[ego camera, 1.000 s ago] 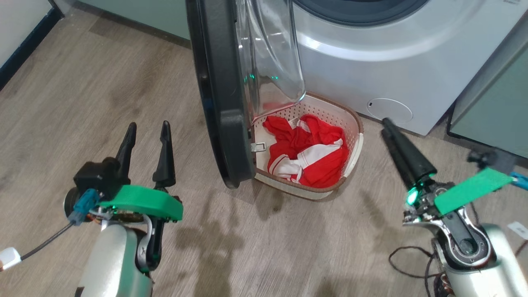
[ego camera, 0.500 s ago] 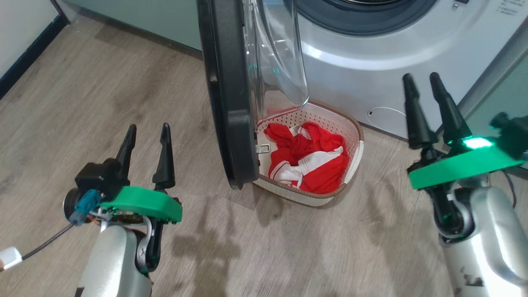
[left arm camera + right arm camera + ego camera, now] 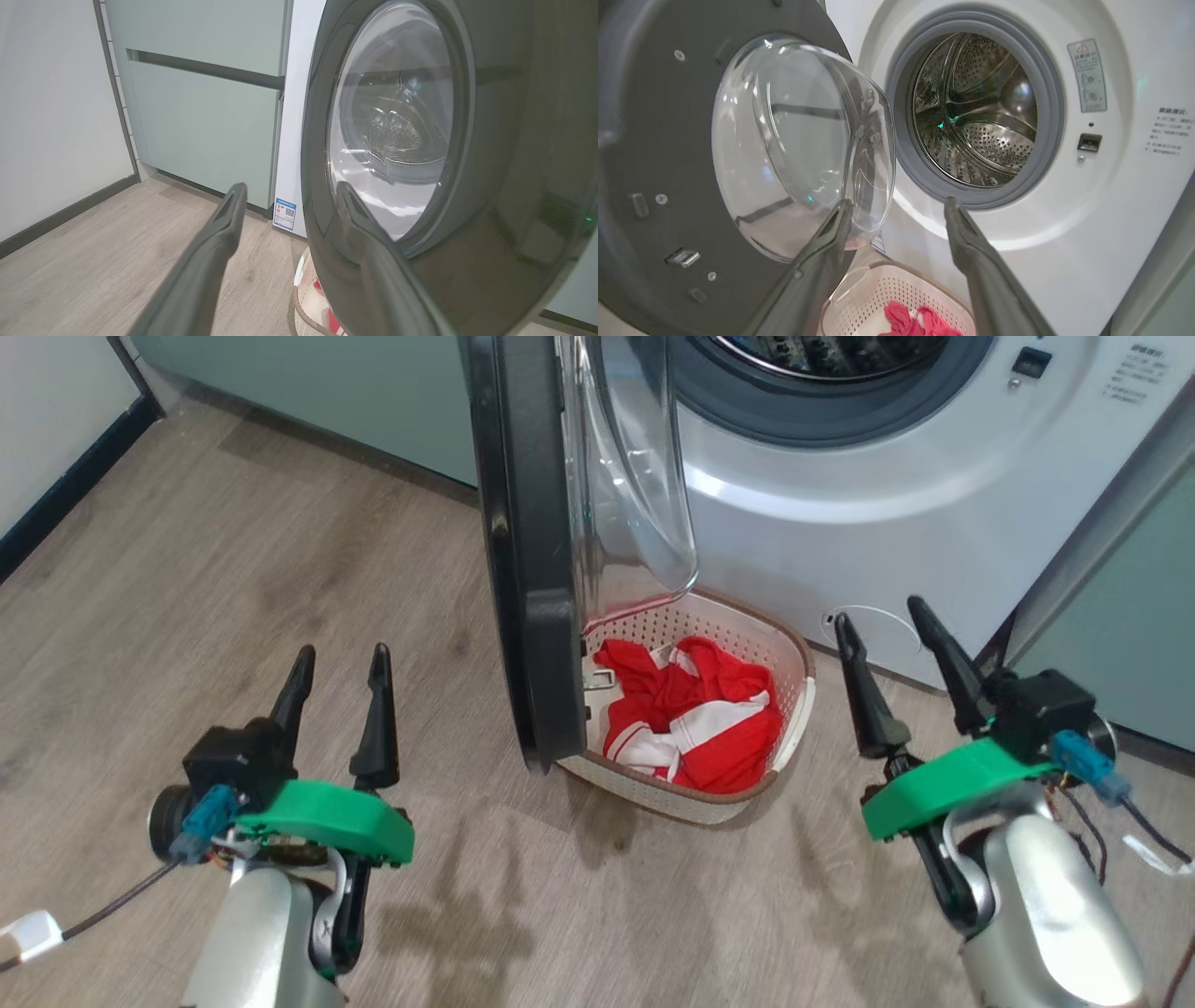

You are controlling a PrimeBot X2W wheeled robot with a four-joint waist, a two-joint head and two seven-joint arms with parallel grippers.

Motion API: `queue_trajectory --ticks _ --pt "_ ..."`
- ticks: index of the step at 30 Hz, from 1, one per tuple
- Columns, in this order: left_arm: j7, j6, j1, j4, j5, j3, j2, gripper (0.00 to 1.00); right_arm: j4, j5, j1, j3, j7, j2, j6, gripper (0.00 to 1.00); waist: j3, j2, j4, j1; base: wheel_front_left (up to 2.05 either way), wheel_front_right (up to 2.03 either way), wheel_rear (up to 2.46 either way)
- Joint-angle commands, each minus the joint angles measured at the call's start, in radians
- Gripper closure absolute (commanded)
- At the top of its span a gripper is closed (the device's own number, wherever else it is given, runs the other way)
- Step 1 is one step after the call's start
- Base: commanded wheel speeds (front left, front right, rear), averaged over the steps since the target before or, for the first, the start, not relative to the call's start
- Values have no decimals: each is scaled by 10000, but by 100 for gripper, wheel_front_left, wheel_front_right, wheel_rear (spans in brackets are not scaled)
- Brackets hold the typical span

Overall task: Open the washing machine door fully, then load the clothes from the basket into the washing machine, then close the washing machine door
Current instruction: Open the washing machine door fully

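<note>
The washing machine [image 3: 887,504] stands ahead, its steel drum [image 3: 976,112] bare. The washing machine door [image 3: 527,551] is swung out, edge-on in the head view, its glass bowl [image 3: 798,144] bulging toward the drum. Under the door sits the basket [image 3: 794,709] with the red and white clothes [image 3: 695,719] heaped in it. My left gripper [image 3: 338,655] is open and empty, left of the door, above the floor. My right gripper [image 3: 882,611] is open and empty, right of the basket, fingers pointing at the machine's front. In the left wrist view the door's black ring [image 3: 490,261] is close.
Pale green cabinets [image 3: 201,112] stand left of the machine and another [image 3: 1120,616] at its right. A wall with a dark skirting [image 3: 65,485] runs along the far left. Wood floor spreads around the basket. Cables trail by my right arm [image 3: 1144,831].
My right arm has swung round and now points its fingers up beside the basket, about as high as half a second ago. The head camera has tilted up, showing more of the drum. The left arm is still.
</note>
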Motion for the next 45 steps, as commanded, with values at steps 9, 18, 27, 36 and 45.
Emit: queue_trajectory --ticks 9,18,27,36,45 --pt "-51 -108 -145 -223 200 349 164 0 240 -90 -268 59 -293 157 0 0 -44 -1 -64 0 0 0 0" --pt "-51 -104 -146 -202 167 365 164 0 431 20 -410 52 -396 160 0 0 0 -1 -63 0 0 0 0" --pt "-51 -99 -169 -220 163 393 164 0 530 28 -502 49 -441 161 0 0 68 -1 -78 0 0 0 0" --pt "-51 -128 -170 -206 201 427 164 0 585 25 -533 8 -480 161 0 0 74 -1 -112 0 0 0 0" --pt "-51 -104 -233 -329 107 501 164 100 606 58 -557 -12 -503 162 0 0 102 -1 -130 0 0 0 0"
